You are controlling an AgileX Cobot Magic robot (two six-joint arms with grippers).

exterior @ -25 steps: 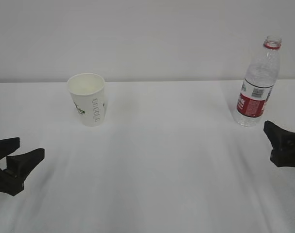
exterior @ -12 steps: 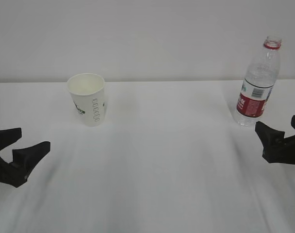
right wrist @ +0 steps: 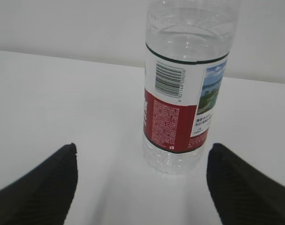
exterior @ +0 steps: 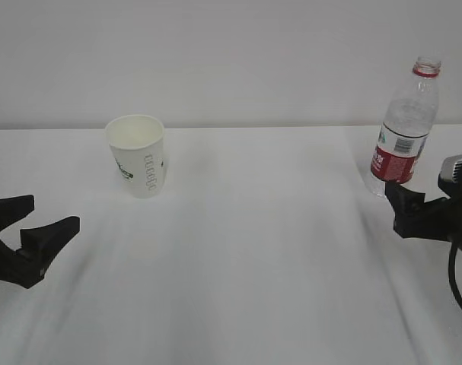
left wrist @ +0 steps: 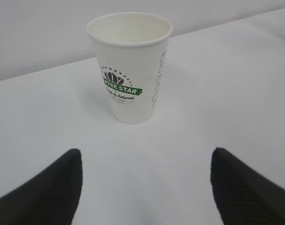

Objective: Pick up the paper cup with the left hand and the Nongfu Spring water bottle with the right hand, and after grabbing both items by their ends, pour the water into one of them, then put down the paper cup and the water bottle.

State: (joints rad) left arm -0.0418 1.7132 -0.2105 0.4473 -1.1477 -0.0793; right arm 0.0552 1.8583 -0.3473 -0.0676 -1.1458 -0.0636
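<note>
Both grippers stand wide and hold nothing. Left hand (exterior: 34,215) faces the upright paper cup (exterior: 137,155), well apart; right hand (exterior: 413,201) sits just beside the standing Nongfu Spring water bottle (exterior: 405,129) on the table (exterior: 253,251).

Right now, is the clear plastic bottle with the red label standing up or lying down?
Standing up. The clear plastic bottle rests on its base on the white table, uncapped neck pointing up.

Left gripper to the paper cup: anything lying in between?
Nothing. The left wrist view shows only bare white table between the open left gripper and the upright paper cup; they are apart.
</note>
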